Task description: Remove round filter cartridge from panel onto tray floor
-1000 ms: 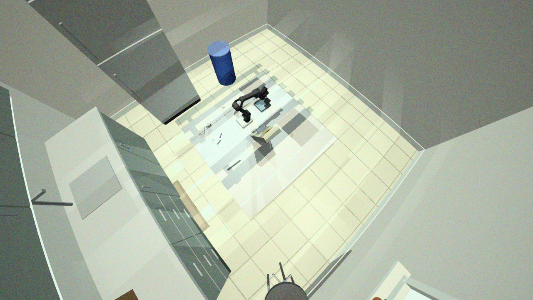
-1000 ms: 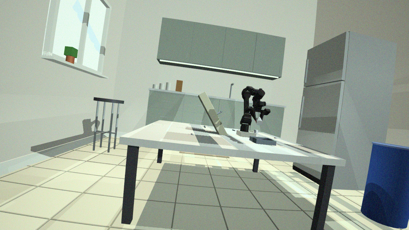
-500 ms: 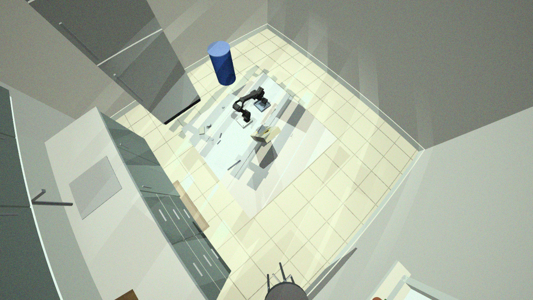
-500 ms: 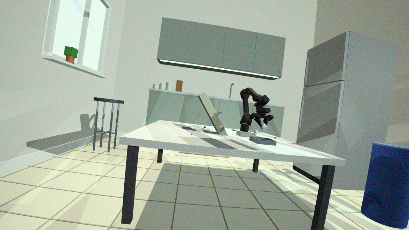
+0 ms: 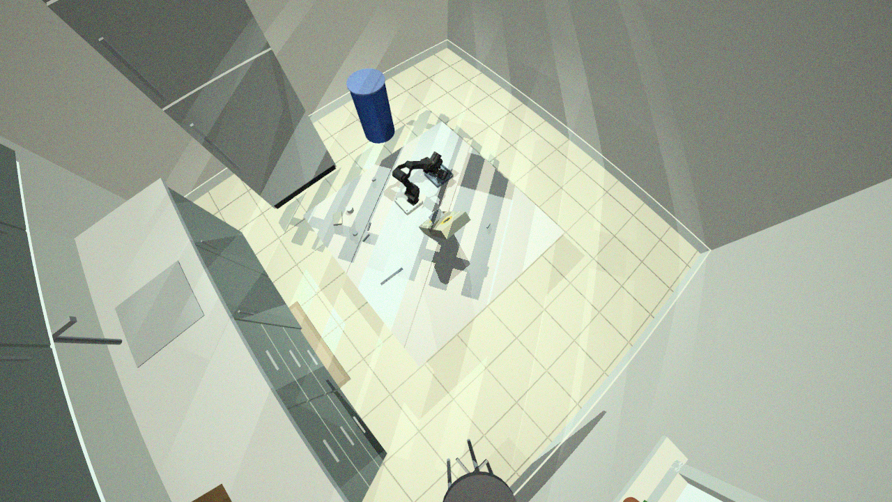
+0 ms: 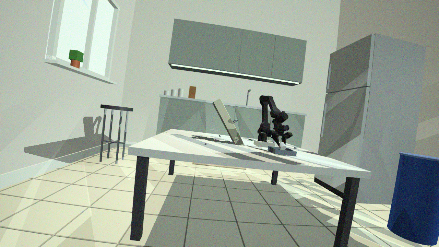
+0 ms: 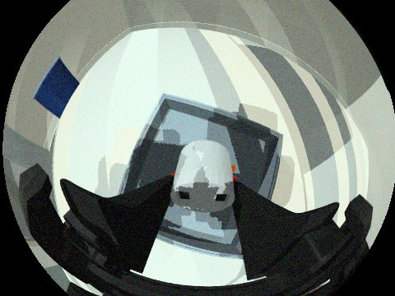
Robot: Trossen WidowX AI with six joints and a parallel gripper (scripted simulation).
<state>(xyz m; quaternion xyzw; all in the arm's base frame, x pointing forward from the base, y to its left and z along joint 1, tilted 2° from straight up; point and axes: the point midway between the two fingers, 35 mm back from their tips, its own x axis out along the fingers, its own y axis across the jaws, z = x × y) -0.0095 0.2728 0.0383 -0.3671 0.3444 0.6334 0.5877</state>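
Far left in the exterior view stands a stool (image 6: 116,129), well clear of the work. Next along the table (image 6: 196,152) is the panel (image 6: 228,122), tilted back on its edge — the cartridge (image 6: 281,146) is no longer in it. Right of the panel rises the arm (image 6: 270,119), bent over and pointing down at the tray (image 6: 283,151), which lies flat on the table just beside the arm's base.

The end effector (image 7: 202,192) is clamped on the cartridge, its fingers pressing from either side. In the wrist view the pale round body sits dead centre between them, with the two dark slots on the face that looks back at the camera, so its long axis runs on from the end effector, down toward the tray. The tray floor (image 7: 258,143) shows all round the cartridge, which puts it inside the rim rather than over a wall.

What the coming move turns on is the gap below: the cartridge hangs straight beneath the end effector, low over the tray floor. From the side its lower end looks level with the rim, but I cannot tell whether it already touches the floor. My judgement is that a short straight descent, then opening and lifting away, remains — with some risk of the round body rolling once let go
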